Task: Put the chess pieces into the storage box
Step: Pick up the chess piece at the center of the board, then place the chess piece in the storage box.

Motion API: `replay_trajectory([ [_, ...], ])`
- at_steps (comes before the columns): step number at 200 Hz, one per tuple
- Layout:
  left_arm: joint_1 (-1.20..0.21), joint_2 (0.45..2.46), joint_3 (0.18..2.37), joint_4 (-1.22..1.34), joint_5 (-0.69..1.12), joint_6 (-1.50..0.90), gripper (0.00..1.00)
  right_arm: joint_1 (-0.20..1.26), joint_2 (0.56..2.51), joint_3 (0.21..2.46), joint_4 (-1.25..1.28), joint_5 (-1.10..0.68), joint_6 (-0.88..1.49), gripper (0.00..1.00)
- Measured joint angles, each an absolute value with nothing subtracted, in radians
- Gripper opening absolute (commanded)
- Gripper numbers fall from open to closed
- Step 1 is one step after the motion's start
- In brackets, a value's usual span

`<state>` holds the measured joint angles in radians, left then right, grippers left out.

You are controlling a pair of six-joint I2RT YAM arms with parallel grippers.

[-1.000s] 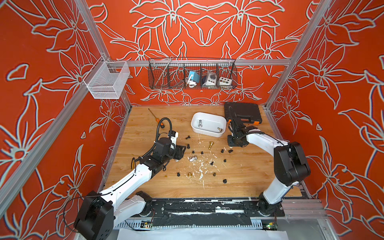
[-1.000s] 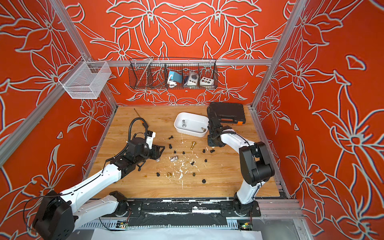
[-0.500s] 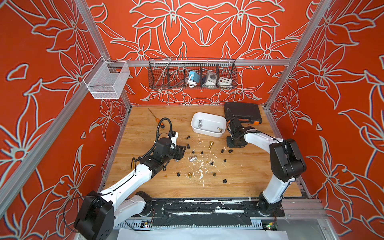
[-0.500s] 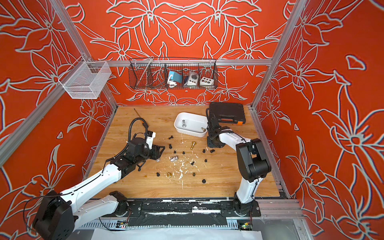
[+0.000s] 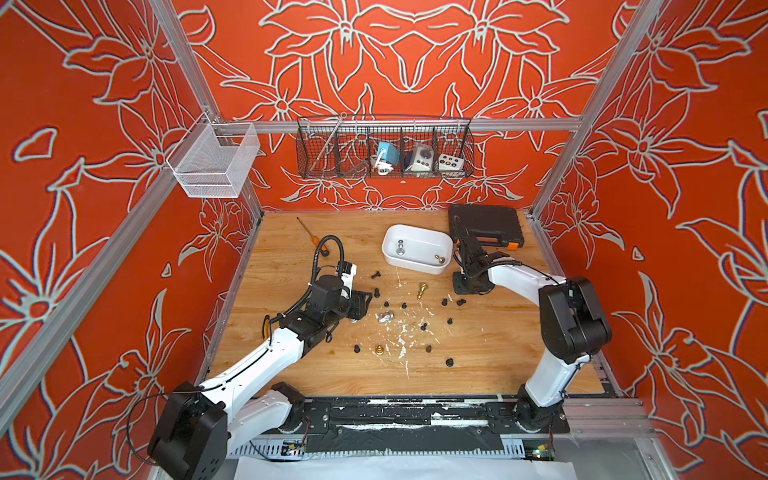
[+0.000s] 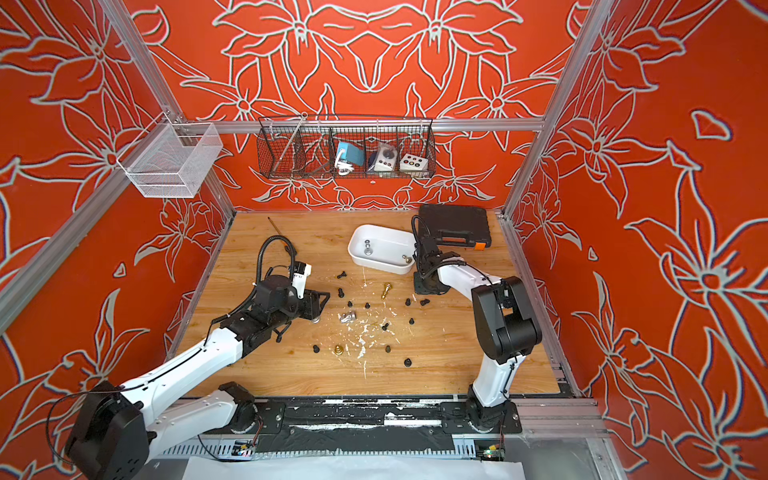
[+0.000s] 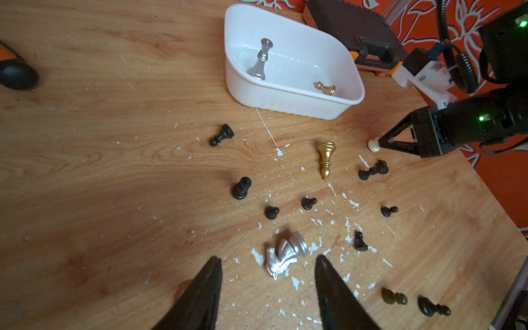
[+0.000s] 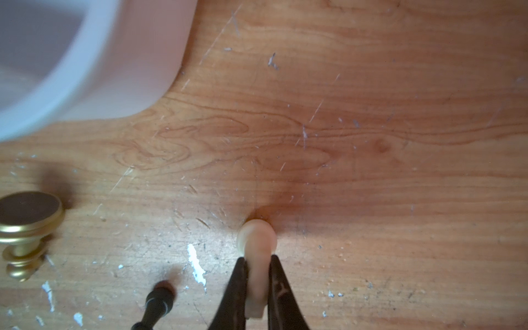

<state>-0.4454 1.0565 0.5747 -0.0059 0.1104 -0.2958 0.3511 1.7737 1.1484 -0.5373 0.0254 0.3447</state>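
1. Between the tips of the right gripper (image 8: 258, 258) sits a cream piece (image 8: 257, 237). The jaws are pinched tight on its stem, and its rounded end pokes out ahead of them, low over the wooden table (image 8: 371, 143).
2. Ahead of those jaws and off to one side is the storage box (image 7: 285, 97), near but not touching them.
3. Inside the box are a tall silver piece (image 7: 261, 60), upright, and a small gold pawn (image 7: 325, 88) lying on its side, the two well apart.
4. Beside the right jaws, on the box side, a gold piece (image 7: 325, 160) lies flat on the table, with a black pawn (image 8: 157, 303) lying nearer.
5. Over at the left gripper (image 7: 267, 258), the jaws stand spread wide with nothing held. A silver knight (image 7: 285, 254) lies on its side just ahead of the tips, in line with the gap.
6. Farther ahead of the left jaws, loose black pawns (image 7: 241, 188) dot the table, some upright and some tipped over.
7. Beyond the box, seen from the left jaws, rests a black toolcase (image 7: 351, 25).
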Motion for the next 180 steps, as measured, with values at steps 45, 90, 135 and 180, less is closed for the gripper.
replay_trajectory([
  [45,-0.445,1.056,0.575,-0.006,0.110,-0.296,0.54,0.347,1.757,1.165,-0.549,0.023,0.335,0.12],
  [90,-0.445,1.056,0.575,-0.006,0.110,-0.296,0.54,0.347,1.728,1.245,-0.561,0.019,0.323,0.10],
  [135,-0.445,1.056,0.575,-0.006,0.110,-0.296,0.54,0.346,1.720,1.348,-0.590,0.004,0.308,0.10],
  [180,-0.445,1.056,0.575,-0.006,0.110,-0.295,0.54,0.345,1.734,1.477,-0.606,-0.020,0.302,0.10],
])
